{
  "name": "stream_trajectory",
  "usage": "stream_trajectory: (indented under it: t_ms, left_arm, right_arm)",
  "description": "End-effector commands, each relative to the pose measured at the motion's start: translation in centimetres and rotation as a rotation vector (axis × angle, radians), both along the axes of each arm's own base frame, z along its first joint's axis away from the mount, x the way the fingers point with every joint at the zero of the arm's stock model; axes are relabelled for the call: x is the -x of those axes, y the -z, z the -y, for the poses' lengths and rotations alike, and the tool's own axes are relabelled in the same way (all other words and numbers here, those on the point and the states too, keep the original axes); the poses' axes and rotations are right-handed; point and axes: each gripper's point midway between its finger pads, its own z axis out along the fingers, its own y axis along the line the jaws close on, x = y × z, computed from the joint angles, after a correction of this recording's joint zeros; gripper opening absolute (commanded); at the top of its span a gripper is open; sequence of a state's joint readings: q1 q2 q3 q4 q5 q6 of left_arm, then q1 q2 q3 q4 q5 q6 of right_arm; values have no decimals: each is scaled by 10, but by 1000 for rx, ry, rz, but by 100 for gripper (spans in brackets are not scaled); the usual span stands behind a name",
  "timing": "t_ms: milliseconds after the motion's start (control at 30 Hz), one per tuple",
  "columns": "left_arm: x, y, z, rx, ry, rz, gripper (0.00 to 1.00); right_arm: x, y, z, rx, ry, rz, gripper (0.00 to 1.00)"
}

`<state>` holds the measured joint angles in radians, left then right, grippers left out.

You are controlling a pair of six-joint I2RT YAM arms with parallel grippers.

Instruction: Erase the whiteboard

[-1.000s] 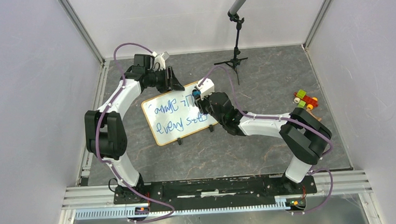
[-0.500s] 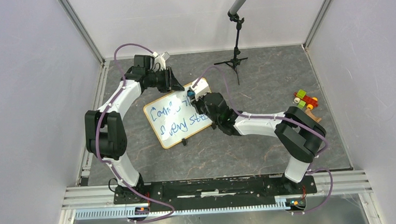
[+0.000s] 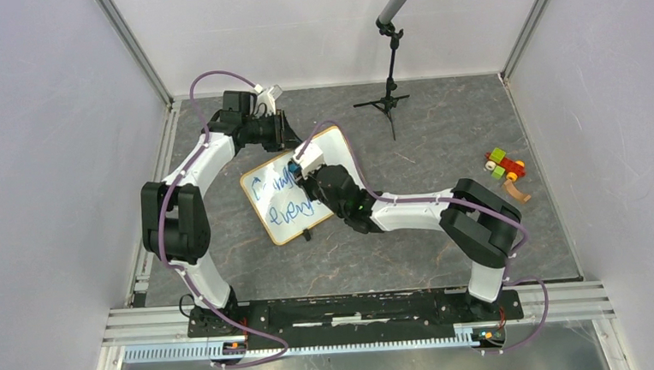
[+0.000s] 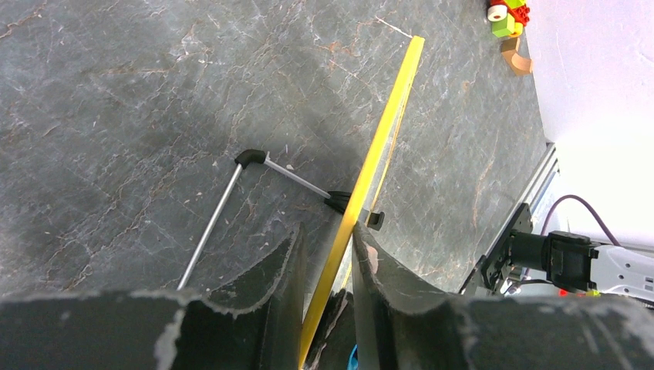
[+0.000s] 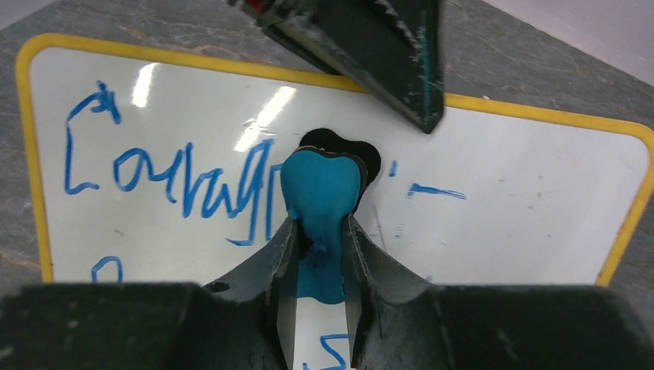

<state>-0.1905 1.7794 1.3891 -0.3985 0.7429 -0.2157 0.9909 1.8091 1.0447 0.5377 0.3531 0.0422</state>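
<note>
- Sitting left of table centre: small white rectangular whiteboard [image 3: 278, 209] with thin yellow frame, on grey marbled tabletop [image 3: 441, 144].
- Long axis diagonal in overhead view, near-left to far-right; written face up toward overhead camera.
- Edge-on from left wrist [image 4: 370, 173], thin metal prop leg [image 4: 219, 212] just behind.
- Blue handwriting: top line roughly "Courag", lower line roughly "Every"; right part mostly white, only a few blue dashes.
- Left gripper [image 3: 287, 137] pinched narrow on far long edge of whiteboard, frame between both fingers [image 4: 285, 262]; arm arched forward, elbow out left.
- Right gripper [image 5: 318, 231] clamped on soft blue eraser pad [image 5: 320, 181], pad pressed on board face at end of top line; arm stretched low across from right, elbow bent on right side.
</note>
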Motion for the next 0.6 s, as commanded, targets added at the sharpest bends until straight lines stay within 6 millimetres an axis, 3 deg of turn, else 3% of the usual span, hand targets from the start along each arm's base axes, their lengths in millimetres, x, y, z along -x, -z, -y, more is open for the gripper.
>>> stream_trajectory:
  t_ms: [0, 200, 300, 467, 567]
  left_arm:
    - [6, -7, 0, 4, -24, -20, 31]
    - [6, -7, 0, 1, -24, -18, 30]
    - [7, -7, 0, 3, -23, -18, 30]
    - [7, -8, 1, 6, -20, -20, 29]
    - [7, -9, 1, 8, -20, -19, 28]
  right_arm:
    - [-36, -11, 53, -48, 187, 0, 29]
    - [-49, 1, 85, -12, 282, -26, 29]
    - [-48, 6, 86, 12, 282, -30, 29]
    - [-36, 7, 57, 39, 202, -25, 28]
    - [-16, 0, 24, 50, 86, 11, 28]
